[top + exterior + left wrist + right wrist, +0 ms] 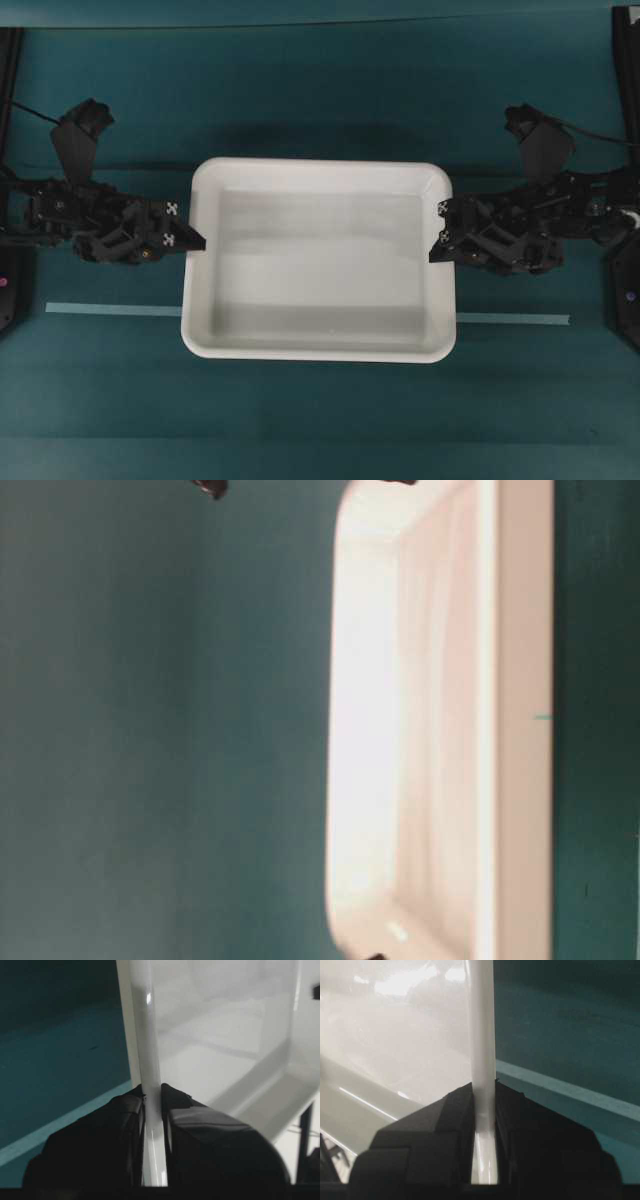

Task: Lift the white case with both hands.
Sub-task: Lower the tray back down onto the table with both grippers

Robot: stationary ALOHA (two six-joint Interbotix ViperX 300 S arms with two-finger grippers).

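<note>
The white case (318,340) fills the middle of the overhead view, a shallow glossy tray with rounded corners. My left gripper (196,240) is shut on its left rim, one finger inside and one outside. In the left wrist view the rim (150,1050) runs straight between the black fingers (125,1125) of the left gripper (152,1091). My right gripper (440,240) is shut on the right rim the same way. In the right wrist view that rim (482,1030) passes through the right gripper (484,1086). The table-level view shows the case (440,720) sideways, close to the camera.
A teal cloth (320,90) covers the table. A thin light strip of tape (110,309) runs left to right and passes under the case's front part. Dark stands (625,200) sit at the far left and right edges.
</note>
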